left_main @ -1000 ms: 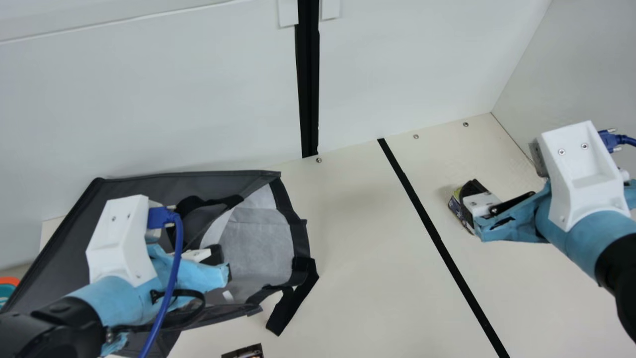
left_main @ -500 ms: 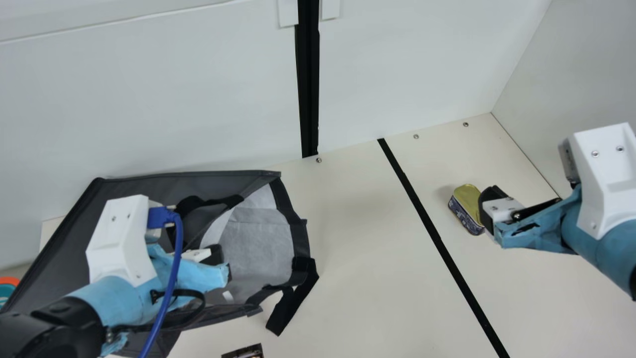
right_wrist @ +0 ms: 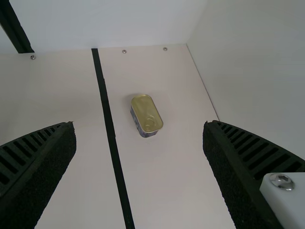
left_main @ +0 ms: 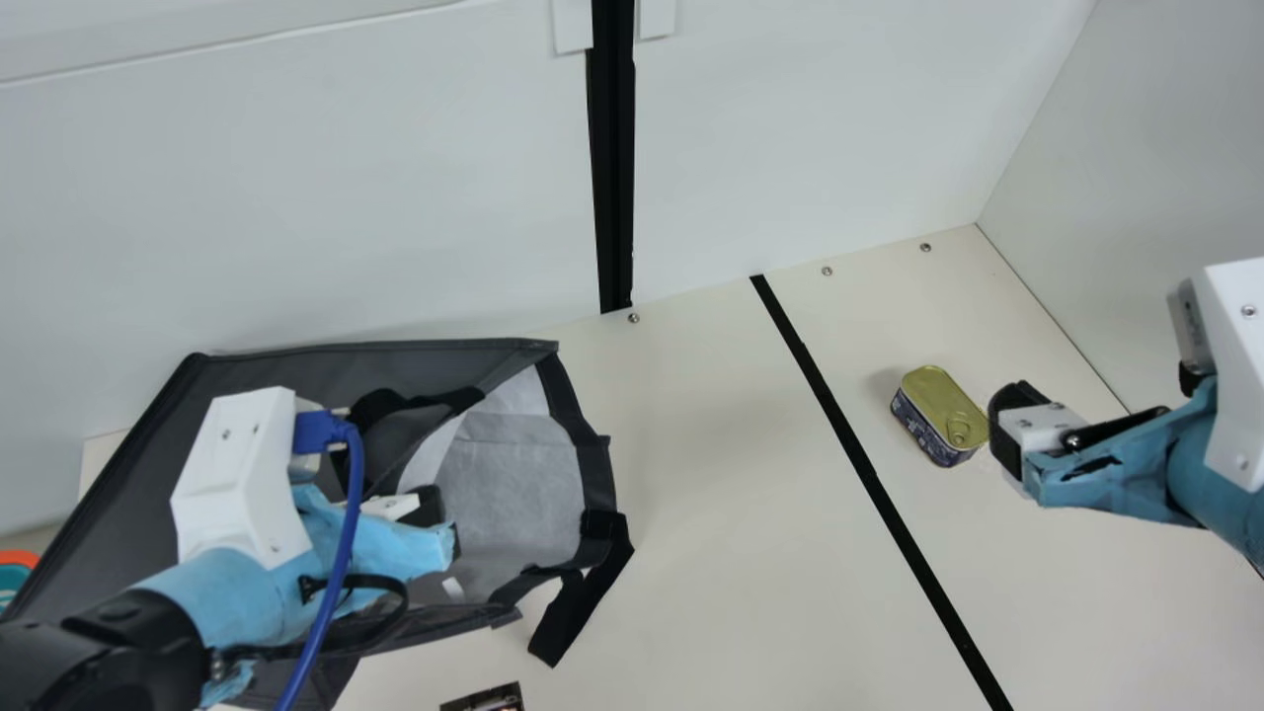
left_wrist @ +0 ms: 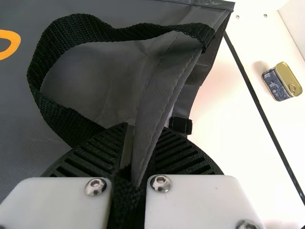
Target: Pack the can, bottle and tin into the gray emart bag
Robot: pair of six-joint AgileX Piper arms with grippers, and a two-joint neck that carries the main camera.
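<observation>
The gray bag (left_main: pixel 296 370) lies on its side at the left of the main view, its mouth facing right. My left gripper (left_main: pixel 434 518) is at the mouth's edge; in the left wrist view the left gripper (left_wrist: pixel 136 152) is shut on the bag's rim (left_wrist: pixel 159 102), beside a black strap handle. The gold-lidded tin (left_main: pixel 943 405) stands on the table right of the black line. Just right of it is my right gripper (left_main: pixel 1007 434). In the right wrist view the right gripper (right_wrist: pixel 139 138) has its fingers wide apart, with the tin (right_wrist: pixel 147 114) beyond them.
A black line (left_main: pixel 859 454) runs along the table between bag and tin. A small dark printed item (left_main: pixel 484 698) is at the main view's bottom edge, and an orange and teal object (left_main: pixel 14 573) at its left edge. White walls (left_main: pixel 839 128) rise behind and at right.
My right gripper has moved away to the right from the tin, which it covered in part before and which now stands in full view. The left arm and bag have kept still.
</observation>
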